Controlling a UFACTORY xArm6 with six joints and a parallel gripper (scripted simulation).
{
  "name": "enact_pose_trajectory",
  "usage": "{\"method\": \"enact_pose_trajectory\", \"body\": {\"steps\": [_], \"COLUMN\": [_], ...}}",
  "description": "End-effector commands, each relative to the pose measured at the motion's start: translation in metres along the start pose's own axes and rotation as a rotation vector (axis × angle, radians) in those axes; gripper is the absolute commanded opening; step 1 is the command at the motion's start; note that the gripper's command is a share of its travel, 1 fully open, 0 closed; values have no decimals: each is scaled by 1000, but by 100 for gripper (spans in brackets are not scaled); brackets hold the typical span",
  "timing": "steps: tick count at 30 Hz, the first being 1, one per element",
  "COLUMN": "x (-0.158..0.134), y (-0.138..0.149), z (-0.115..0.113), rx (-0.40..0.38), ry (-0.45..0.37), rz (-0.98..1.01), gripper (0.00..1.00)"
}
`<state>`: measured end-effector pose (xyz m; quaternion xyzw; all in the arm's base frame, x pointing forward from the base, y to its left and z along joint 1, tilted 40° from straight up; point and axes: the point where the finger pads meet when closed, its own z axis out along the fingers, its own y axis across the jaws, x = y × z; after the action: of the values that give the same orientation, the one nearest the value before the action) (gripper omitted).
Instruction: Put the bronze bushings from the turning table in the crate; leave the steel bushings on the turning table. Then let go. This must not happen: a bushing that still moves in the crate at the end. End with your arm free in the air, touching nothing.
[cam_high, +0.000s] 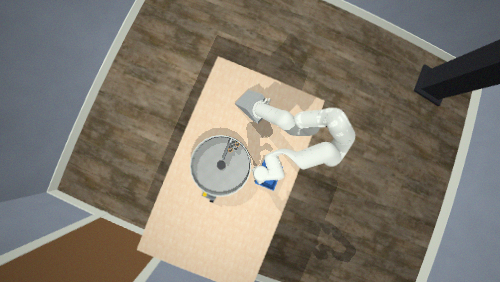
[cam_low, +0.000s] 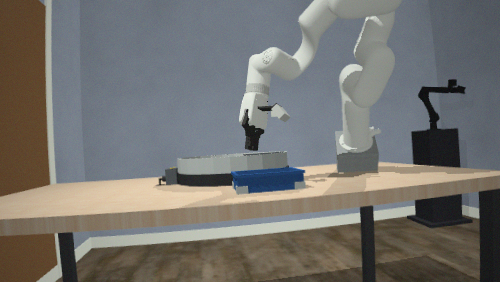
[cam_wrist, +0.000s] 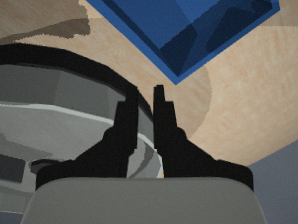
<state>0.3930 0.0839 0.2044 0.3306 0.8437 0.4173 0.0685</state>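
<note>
The grey round turning table stands on the wooden table top and also shows in the side view and the wrist view. A small cluster of bushings lies near its far rim; their colours are too small to tell. The blue crate sits beside the turning table, partly under the arm in the top view. My gripper hangs above the turning table's rim next to the crate, its fingers slightly open and empty.
The arm's grey base stands at the back of the table. A small black-and-yellow unit sticks out from the turning table's side. A black stand with a small arm is on the floor to the right.
</note>
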Motion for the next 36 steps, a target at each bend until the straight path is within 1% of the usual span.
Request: {"method": "enact_pose_trajectory", "body": {"steps": [1, 2, 4, 17, 19, 21, 34, 36], "x": [-8, -8, -14, -34, -34, -40, -57, -57], "y": [-6, -6, -14, -40, -40, -49, -79, -79], "z": [-1, -1, -3, -8, -8, -10, -18, -18], "rx": [-17, -17, -36, -110, -110, -134, -230, -230], "ry": [-21, -21, -36, -82, -82, -94, -129, -129], "rz": [131, 131, 248, 652, 652, 769, 1171, 1171], "gripper": [13, 13, 13, 13, 13, 13, 13, 13]}}
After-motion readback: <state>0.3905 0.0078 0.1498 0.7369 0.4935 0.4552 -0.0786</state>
